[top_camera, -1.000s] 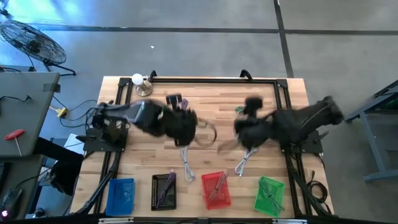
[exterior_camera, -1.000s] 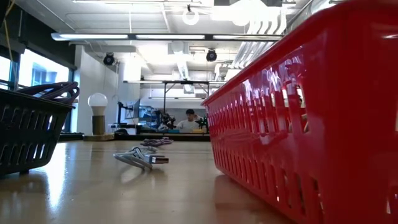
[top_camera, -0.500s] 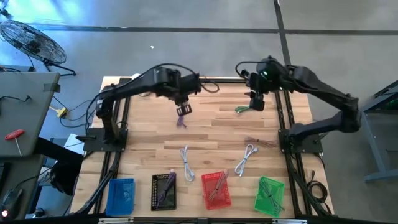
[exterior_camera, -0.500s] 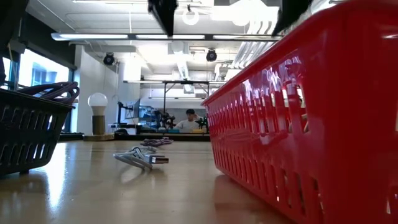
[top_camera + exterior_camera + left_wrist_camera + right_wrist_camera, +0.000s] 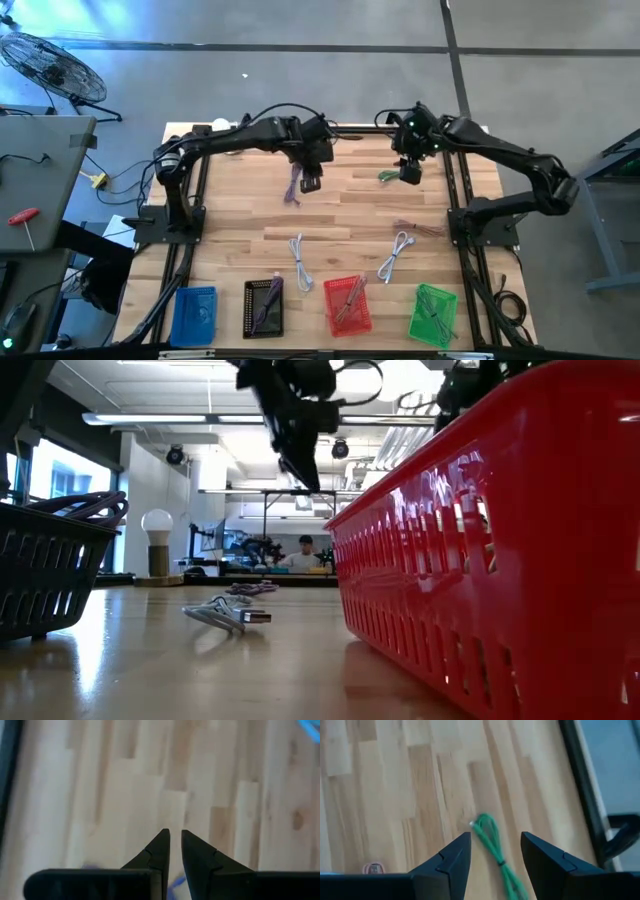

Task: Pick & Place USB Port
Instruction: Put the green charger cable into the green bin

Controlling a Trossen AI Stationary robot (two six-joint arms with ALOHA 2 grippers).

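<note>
Green coiled USB cable [image 5: 388, 176] lies on the light wooden slatted table [image 5: 350, 210] toward 1 o'clock in the high view, just beside the right gripper [image 5: 410, 172]. Right wrist view shows what the overhead cannot: the cable [image 5: 493, 845] sits in line with the gap between the two dark fingers [image 5: 451, 856], jaws partly open, nothing held.

Purple cable [image 5: 293, 188] rests at about 11 o'clock from table centre, just beside the left gripper [image 5: 311, 183]. Left wrist view shows this gripper [image 5: 175, 840] nearly closed, only a narrow slit between the tips, nothing gripped; a blurred bluish-purple streak low between them is hard to make out.

Two white cables [image 5: 299, 256] [image 5: 395, 252] lie nearer 6 o'clock, and a pinkish cable [image 5: 405, 229] near the right arm's base. Along the 6 o'clock edge stand a blue plastic basket [image 5: 194, 313], a black plastic basket [image 5: 263, 305], a red plastic basket [image 5: 347, 303] and a green plastic basket [image 5: 434, 313].

Low view: red basket wall [image 5: 500, 550] fills the 3 o'clock half and hides the green cable. One white cable [image 5: 225, 613] shows on the tabletop. The left gripper's dark body [image 5: 295, 420] hangs at 12 o'clock, cut off at the frame edge. A round white bulb lamp [image 5: 158, 540] stands at the far edge, and a seated person [image 5: 303, 553] is in the room behind.
</note>
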